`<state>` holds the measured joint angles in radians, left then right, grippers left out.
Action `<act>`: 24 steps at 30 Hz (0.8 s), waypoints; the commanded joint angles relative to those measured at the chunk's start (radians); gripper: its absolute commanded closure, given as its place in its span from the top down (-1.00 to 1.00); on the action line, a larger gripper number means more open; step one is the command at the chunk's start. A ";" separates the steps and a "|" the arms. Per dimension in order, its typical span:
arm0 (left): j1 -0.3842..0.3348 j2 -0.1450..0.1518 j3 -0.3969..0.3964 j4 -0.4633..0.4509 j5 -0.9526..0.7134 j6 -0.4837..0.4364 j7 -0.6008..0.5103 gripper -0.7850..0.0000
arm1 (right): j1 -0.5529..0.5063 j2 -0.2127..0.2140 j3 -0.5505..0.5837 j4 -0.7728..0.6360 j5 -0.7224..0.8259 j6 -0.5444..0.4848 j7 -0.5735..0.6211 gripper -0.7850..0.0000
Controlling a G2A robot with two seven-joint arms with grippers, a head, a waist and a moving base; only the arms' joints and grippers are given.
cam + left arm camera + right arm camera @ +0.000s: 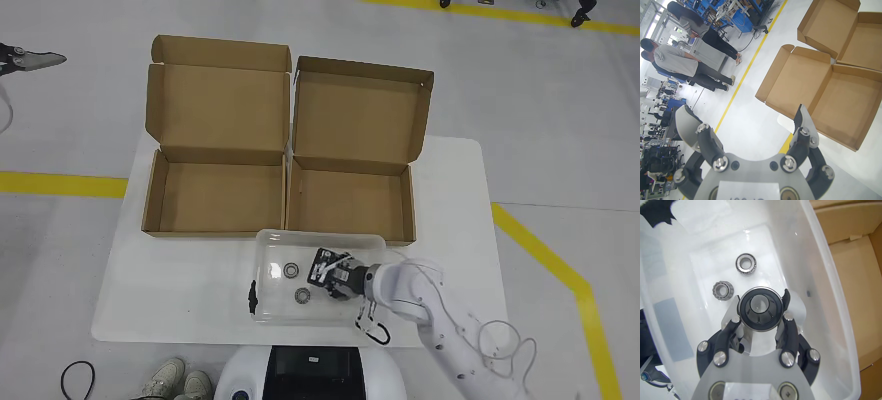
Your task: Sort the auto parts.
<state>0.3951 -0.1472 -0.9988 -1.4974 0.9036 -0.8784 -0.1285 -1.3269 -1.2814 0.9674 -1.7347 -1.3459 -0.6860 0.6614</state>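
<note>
My right gripper (761, 302) is inside the clear plastic bin (821, 262), shut on a large round metal part with a black end held between its fingers. Two smaller metal roller bearings (745, 263) (723, 290) lie on the bin floor just beyond it. From above, the right gripper (335, 274) sits in the bin (320, 238) with the two small bearings (291, 269) (302, 295) to its left. My left gripper (742, 117) hangs open in the air off the table's left side, with nothing between its fingers, looking over the cardboard boxes.
Two open cardboard boxes (212, 195) (347, 200) stand side by side behind the bin, lids folded back. The white table (450, 200) has bare room at the right and left front. People stand far off on the workshop floor.
</note>
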 commanded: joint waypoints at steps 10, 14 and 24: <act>0.000 0.000 0.000 0.000 0.000 0.000 0.000 1.00 | -0.057 0.024 0.076 -0.078 0.106 -0.112 -0.303 -1.00; 0.000 0.000 0.000 0.000 0.000 0.000 0.000 1.00 | -0.054 0.029 0.091 -0.072 0.130 -0.154 -0.407 -1.00; 0.000 0.000 0.000 0.000 0.000 0.000 0.000 1.00 | -0.015 0.033 0.123 -0.098 0.189 -0.252 -0.726 -1.00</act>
<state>0.3951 -0.1472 -0.9988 -1.4974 0.9036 -0.8784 -0.1285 -1.3483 -1.2484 1.0926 -1.8322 -1.1611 -0.9270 -0.0410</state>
